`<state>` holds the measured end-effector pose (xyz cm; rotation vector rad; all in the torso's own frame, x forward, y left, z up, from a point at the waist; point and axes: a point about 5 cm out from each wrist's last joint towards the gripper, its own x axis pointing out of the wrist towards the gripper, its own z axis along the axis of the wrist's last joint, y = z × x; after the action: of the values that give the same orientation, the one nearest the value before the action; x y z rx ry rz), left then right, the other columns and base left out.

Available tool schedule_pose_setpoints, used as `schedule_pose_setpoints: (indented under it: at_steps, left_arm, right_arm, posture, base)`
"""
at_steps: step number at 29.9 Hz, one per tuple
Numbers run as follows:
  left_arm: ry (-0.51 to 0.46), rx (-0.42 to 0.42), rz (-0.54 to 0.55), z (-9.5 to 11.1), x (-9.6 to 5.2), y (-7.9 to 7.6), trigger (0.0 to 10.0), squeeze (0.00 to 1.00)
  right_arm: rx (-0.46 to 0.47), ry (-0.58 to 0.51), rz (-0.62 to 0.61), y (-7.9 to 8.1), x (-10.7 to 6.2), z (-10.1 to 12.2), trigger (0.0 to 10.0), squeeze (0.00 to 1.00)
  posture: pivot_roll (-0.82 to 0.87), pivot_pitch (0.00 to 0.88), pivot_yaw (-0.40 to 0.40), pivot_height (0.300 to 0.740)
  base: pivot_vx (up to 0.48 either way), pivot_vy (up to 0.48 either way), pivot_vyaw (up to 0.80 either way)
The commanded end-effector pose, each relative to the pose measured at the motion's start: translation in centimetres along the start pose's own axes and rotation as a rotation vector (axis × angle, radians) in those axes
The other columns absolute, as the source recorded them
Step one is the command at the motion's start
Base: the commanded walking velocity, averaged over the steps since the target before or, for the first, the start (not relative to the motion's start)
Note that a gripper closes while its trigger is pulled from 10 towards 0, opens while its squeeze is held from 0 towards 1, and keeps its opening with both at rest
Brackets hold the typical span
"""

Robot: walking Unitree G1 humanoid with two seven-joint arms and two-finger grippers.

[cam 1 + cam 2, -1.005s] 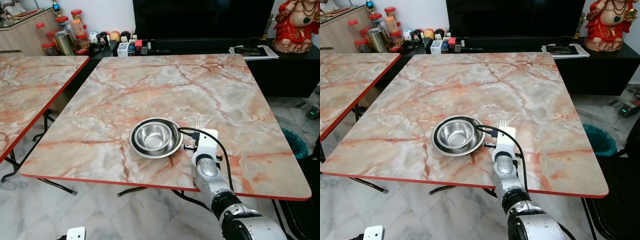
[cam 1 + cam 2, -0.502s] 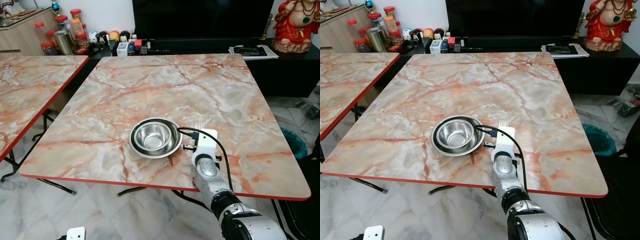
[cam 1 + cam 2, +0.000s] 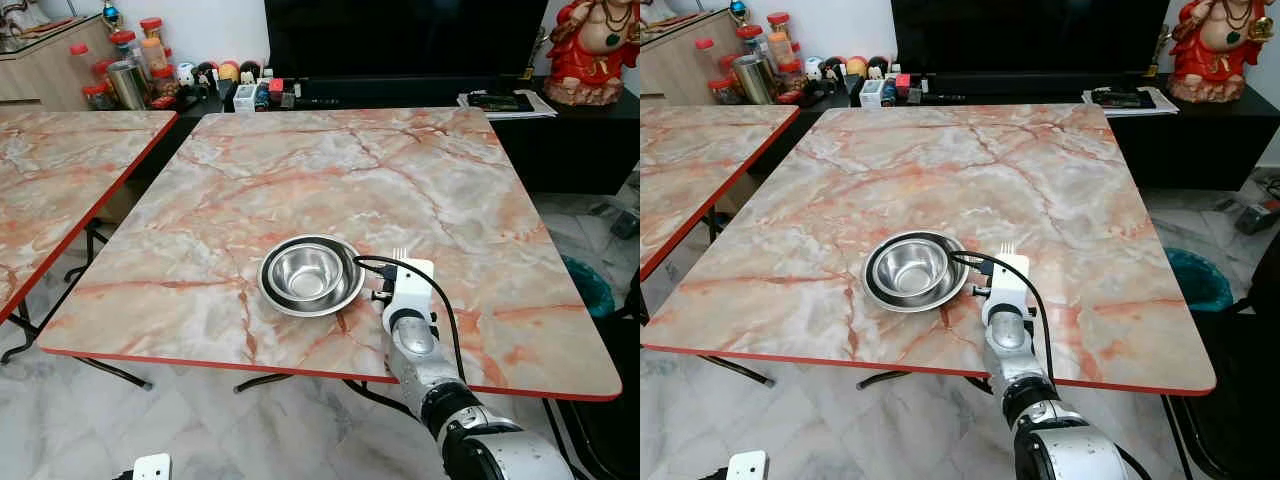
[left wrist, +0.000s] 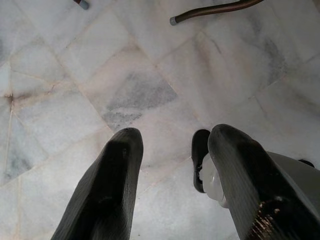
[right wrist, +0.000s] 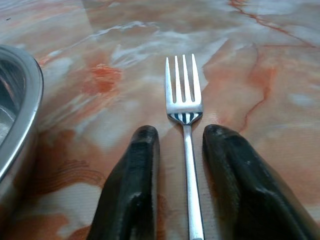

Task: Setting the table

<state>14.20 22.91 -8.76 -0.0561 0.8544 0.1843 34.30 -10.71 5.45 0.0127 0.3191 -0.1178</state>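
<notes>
while the fork [image 5: 184,107] lies beside the bowl [image 3: 311,275], right pincer [image 5: 182,145] straddles it, fingers parted.

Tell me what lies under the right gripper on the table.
A fork lies flat on the marble table, its handle running between the open fingers of the right gripper, beside the steel bowl. The handle's end is hidden.

Fork [image 5: 185,130] handle cut off between our right gripper [image 5: 182,150] fingers, bowl [image 5: 15,125] cropped beside them, our wrist hiding all but the tines.
</notes>
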Motion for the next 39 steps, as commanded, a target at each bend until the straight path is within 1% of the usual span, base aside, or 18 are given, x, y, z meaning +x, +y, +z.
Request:
schedule_pose_setpoints:
  at_steps: [1, 2, 3, 4, 5, 7, 8, 10, 14, 15, 21, 25, 26, 27, 31, 35, 39]
  left_arm:
    - [0.001, 0.003, 0.009, 0.1, 0.0, 0.2, 10.0, 0.00]
    - [0.000, 0.003, 0.009, 0.2, 0.0, 0.2, 10.0, 0.00]
    - [0.000, 0.003, 0.009, 0.2, 0.0, 0.2, 10.0, 0.00]
    - [0.000, 0.003, 0.010, 0.2, 0.1, 0.2, 10.0, 0.00]
    - [0.000, 0.003, 0.009, 0.2, 0.1, 0.2, 10.0, 0.00]
    - [-0.001, 0.005, 0.006, 0.2, 0.1, 0.1, 10.0, 0.00]
    - [-0.002, 0.003, 0.006, 0.3, 0.1, 0.1, 10.0, 0.00]
    - [-0.003, 0.003, 0.005, 0.3, 0.1, 0.1, 10.0, 0.00]
    - [-0.004, 0.002, 0.004, 0.3, 0.1, 0.0, 10.0, 0.00]
    - [-0.004, 0.001, 0.003, 0.3, 0.1, 0.0, 10.0, 0.00]
    - [-0.010, -0.003, 0.004, 0.5, 0.2, -0.1, 10.0, 0.00]
    - [-0.017, -0.007, 0.006, 0.7, 0.3, -0.2, 10.0, 0.00]
    - [-0.027, -0.009, 0.003, 1.1, 0.4, -0.4, 10.0, 0.00]
    - [-0.032, -0.008, 0.000, 1.4, 0.5, -0.5, 10.0, 0.00]
    - [-0.040, -0.007, -0.011, 2.0, 0.8, -1.2, 10.0, 0.00]
    - [-0.043, -0.007, -0.015, 2.5, 1.1, -1.5, 10.0, 0.00]
    - [-0.048, -0.027, -0.011, 2.8, 1.2, -1.7, 10.0, 0.00]
  right_arm:
    - [-0.003, -0.024, 0.016, 0.7, 0.1, 0.8, 10.0, 1.00]
    - [-0.009, -0.039, 0.013, 0.7, 0.2, 1.1, 10.0, 0.93]
    - [-0.009, -0.039, 0.013, 0.7, 0.2, 1.1, 10.0, 0.93]
    - [-0.013, -0.058, 0.015, 0.7, 0.2, 1.4, 10.0, 0.41]
    - [-0.004, -0.085, 0.018, 0.8, 0.2, 1.9, 10.0, 0.00]
    - [0.004, -0.123, 0.020, 1.0, 0.2, 2.6, 10.0, 0.00]
    - [-0.001, -0.166, 0.021, 1.1, 0.2, 3.3, 10.0, 0.00]
    - [-0.002, -0.176, 0.020, 1.2, 0.2, 3.5, 10.0, 0.00]
    - [-0.011, -0.230, 0.001, 1.3, 0.2, 4.5, 10.0, 0.00]
    - [-0.004, -0.262, -0.007, 1.3, 0.2, 5.1, 10.0, 0.00]
    - [-0.028, -0.405, -0.041, 1.0, 0.0, 7.3, 10.0, 0.00]
    - [-0.031, -0.436, -0.038, 1.1, -0.1, 7.8, 10.0, 0.00]
    - [-0.035, -0.488, -0.033, 1.0, -0.4, 8.5, 10.0, 0.00]
    - [-0.038, -0.511, -0.027, 1.0, -0.5, 8.8, 10.0, 0.00]
    - [-0.040, -0.570, 0.009, 0.7, -0.9, 9.2, 10.0, 0.00]
    - [-0.054, -0.578, 0.076, 0.9, -1.1, 9.3, 10.0, 0.00]
    - [-0.084, -0.597, 0.110, 0.3, -1.5, 9.1, 10.0, 0.00]
  posture:
    - [0.15, 0.001, 0.060, 0.740]
    - [0.15, 0.001, 0.060, 0.740]
    - [0.15, 0.001, 0.060, 0.740]
    - [0.15, 0.000, 0.061, 0.740]
    - [0.14, 0.000, 0.061, 0.740]
    - [0.14, 0.000, 0.061, 0.740]
    - [0.14, 0.000, 0.062, 0.740]
    - [0.14, 0.000, 0.062, 0.740]
    - [0.14, 0.000, 0.062, 0.740]
    - [0.14, 0.000, 0.061, 0.740]
    - [0.14, 0.000, 0.057, 0.740]
    - [0.14, 0.000, 0.057, 0.740]
    - [0.13, 0.000, 0.054, 0.740]
    - [0.13, 0.000, 0.053, 0.740]
    - [0.11, 0.000, 0.049, 0.740]
    - [0.10, 0.000, 0.037, 0.740]
    - [0.09, 0.000, 0.023, 0.740]
  base:
    - [0.000, 0.000, 0.00]
    - [0.000, 0.000, 0.00]
    - [0.000, 0.000, 0.00]
    - [0.000, 0.000, 0.00]
    - [0.000, 0.000, 0.00]
    - [0.000, 0.000, 0.00]
    - [0.000, 0.000, 0.00]
    - [0.000, 0.000, 0.00]
    - [0.000, 0.000, 0.00]
    - [0.000, 0.000, 0.00]
    - [0.000, 0.000, 0.00]
    - [0.000, 0.000, 0.00]
    - [0.000, 0.000, 0.00]
    - [0.000, 0.000, 0.00]
    - [0.000, 0.000, 0.00]
    - [0.000, 0.000, 0.00]
    - [0.000, 0.000, 0.00]
